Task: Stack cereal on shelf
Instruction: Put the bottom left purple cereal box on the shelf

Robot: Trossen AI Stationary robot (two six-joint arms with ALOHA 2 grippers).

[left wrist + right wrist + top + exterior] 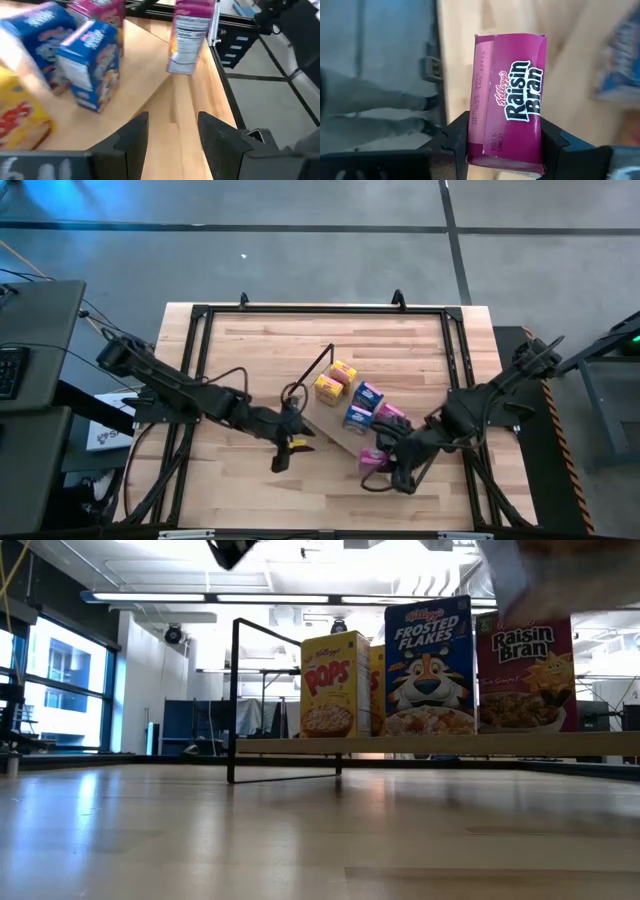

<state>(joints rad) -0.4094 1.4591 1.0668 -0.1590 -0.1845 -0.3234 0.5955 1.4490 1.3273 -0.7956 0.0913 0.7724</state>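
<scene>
Raisin Bran box (507,100) in right tool (505,145)

A butcher-block tabletop (260,350) stands on a grey floor (300,260) crossed by dark seam lines. Beyond it, tall windows (60,680) line one wall, and long ceiling light strips (200,598) glow overhead.

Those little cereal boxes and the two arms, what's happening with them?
The right end effector is clamped on a pink Raisin Bran box at the near end of the wooden shelf. Five boxes already stand on it: two yellow, two blue, one pink. The left end effector waits open beside the shelf.
</scene>
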